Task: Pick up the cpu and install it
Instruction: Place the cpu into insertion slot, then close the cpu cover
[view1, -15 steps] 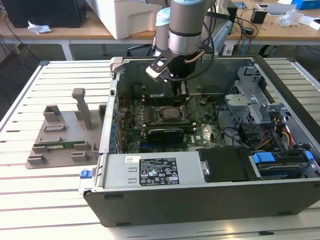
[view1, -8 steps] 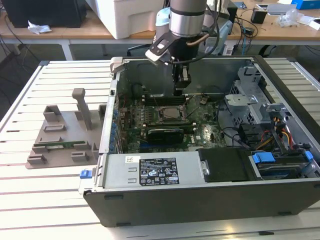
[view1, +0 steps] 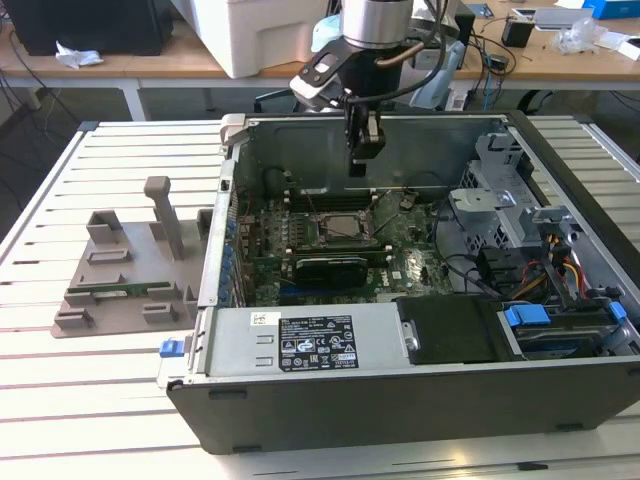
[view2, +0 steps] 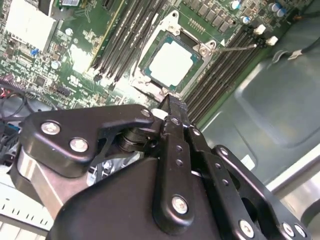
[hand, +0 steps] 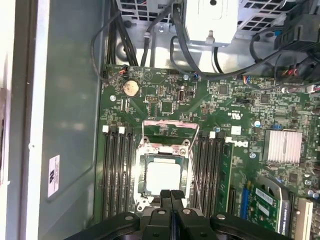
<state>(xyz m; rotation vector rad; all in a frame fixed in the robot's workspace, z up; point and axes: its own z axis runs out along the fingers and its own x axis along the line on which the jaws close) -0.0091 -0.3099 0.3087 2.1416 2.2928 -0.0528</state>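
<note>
Cpu (hand: 162, 175): lies flat in the socket (hand: 141, 150) on the motherboard (hand: 165, 100), pale metal top facing up, straight below my gripper (hand: 170, 194). It is not in my grasp.

Gripper: fingers pressed together tip to tip, nothing between them. Both wrist views show this. In the exterior view the gripper (view1: 365, 158) hangs inside the computer case (view1: 400, 400), above the chip and clear of it.

Socket: a thin wire lever (hand: 192, 170) runs along one side of the chip, close under my fingertips. On the side of the chip away from my fingertips, the hinged metal frame looks swung back off the chip; I cannot tell its exact angle.

Memory slots (hand: 117, 170): long dark rows on both flanks of the socket, parallel to it, just beside my fingertips on either hand.

Further out: a long black expansion card (view1: 330, 268) sits on the board past the socket, on the side away from the case wall that is behind my gripper.

Outside the case: a grey moulded tray (view1: 130, 270) with upright posts rests on the slatted table (view1: 100, 400), well apart from my gripper.
</note>
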